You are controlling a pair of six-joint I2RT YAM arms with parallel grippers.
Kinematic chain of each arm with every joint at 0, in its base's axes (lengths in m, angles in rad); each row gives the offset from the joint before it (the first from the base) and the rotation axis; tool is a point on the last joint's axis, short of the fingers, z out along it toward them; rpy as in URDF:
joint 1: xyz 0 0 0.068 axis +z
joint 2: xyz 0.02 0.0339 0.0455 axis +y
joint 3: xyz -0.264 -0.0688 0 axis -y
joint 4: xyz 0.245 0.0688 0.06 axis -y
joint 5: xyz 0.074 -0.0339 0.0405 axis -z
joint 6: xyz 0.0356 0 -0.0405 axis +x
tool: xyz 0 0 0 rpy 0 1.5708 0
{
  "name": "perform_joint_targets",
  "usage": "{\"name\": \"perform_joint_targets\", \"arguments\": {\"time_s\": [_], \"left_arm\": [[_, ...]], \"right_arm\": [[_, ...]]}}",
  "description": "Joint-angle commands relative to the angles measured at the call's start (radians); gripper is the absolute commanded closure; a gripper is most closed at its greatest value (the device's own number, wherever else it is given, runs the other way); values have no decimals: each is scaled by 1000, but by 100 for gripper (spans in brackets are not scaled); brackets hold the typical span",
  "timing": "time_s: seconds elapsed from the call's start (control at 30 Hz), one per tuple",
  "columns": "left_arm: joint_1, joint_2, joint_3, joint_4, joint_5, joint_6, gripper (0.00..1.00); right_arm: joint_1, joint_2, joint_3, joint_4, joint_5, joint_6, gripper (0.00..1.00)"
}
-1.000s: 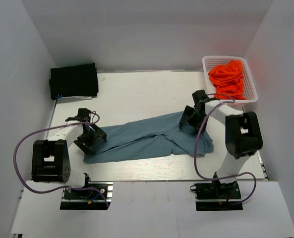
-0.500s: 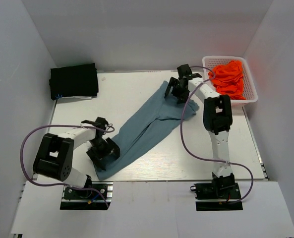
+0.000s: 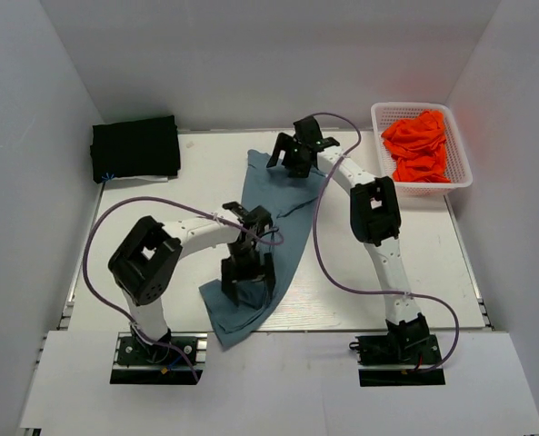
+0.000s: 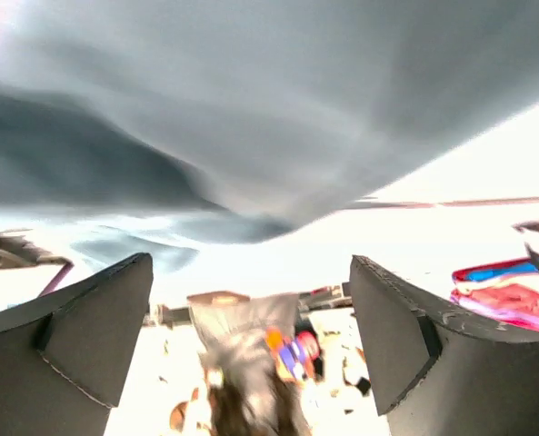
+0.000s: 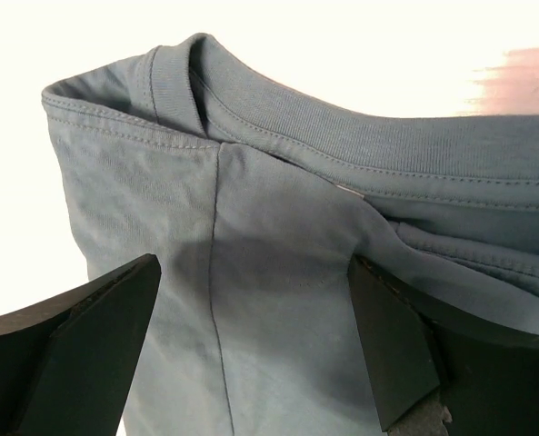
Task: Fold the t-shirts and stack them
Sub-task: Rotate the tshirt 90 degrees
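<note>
Orange-red t-shirts in white basket

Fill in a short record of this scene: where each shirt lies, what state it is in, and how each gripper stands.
blue shirt: loose, not folded, lying diagonally on the table, collar at the far end
black shirts: folded, far left corner
orange shirts: crumpled in the basket, far right
left gripper: open, at the blue shirt's near end
right gripper: open, fingers either side of the cloth just below the collar
folding of blue shirt: not yet done
</note>
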Motion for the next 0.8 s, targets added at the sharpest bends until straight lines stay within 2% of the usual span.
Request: {"name": "perform_joint_targets", "arguments": {"time_s": [0.0, 0.13, 0.2, 0.3, 0.4, 0.6, 0.77], "left_arm": [[-30, -67, 130, -60, -19, 44, 1], [-21, -168, 197, -123, -175, 30, 1], [-12, -243, 217, -186, -261, -12, 1], [1, -362, 217, -254, -495, -109, 1], [1, -461, 170, -265, -596, -168, 1], [1, -572, 113, -255, -722, -258, 1], [1, -631, 53, -212, -731, -270, 1]], "right_arm": [[-7, -46, -37, -39, 47, -70, 10], [2, -173, -84, -116, 108, -149, 10], [23, -280, -188, -151, 126, -173, 10], [75, -438, -354, -175, 209, -173, 10], [141, -538, -501, -186, 251, -150, 10], [261, -616, -710, -240, 260, 2, 10], [317, -571, -762, -235, 254, 69, 10]]}}
